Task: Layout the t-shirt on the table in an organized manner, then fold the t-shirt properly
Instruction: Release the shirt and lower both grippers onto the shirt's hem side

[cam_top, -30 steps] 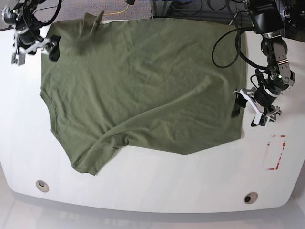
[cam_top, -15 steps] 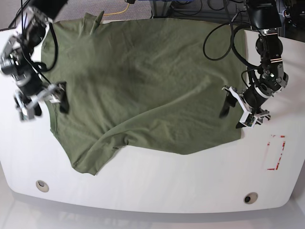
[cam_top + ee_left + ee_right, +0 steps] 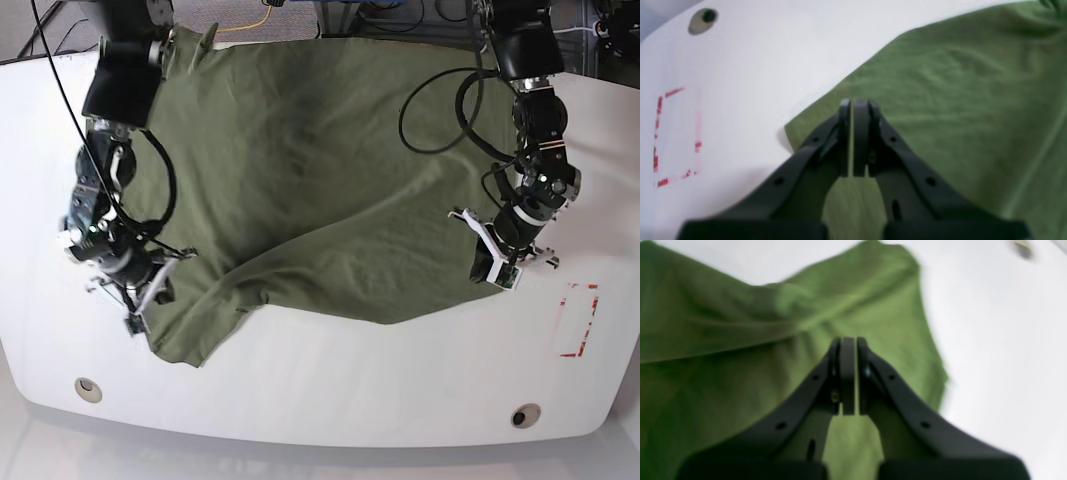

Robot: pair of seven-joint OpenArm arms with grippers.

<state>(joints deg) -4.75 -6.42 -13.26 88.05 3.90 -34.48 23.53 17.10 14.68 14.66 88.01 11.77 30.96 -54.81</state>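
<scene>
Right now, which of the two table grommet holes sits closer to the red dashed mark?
The grommet hole on the near edge under the left hand, just below the red dashed mark. The other hole lies far off by the right hand.

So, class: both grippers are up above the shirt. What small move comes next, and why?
Probably lower both toward the cloth. The left gripper and right gripper look shut and empty above the t-shirt, which lies wrinkled with a crumpled sleeve on the table.
</scene>
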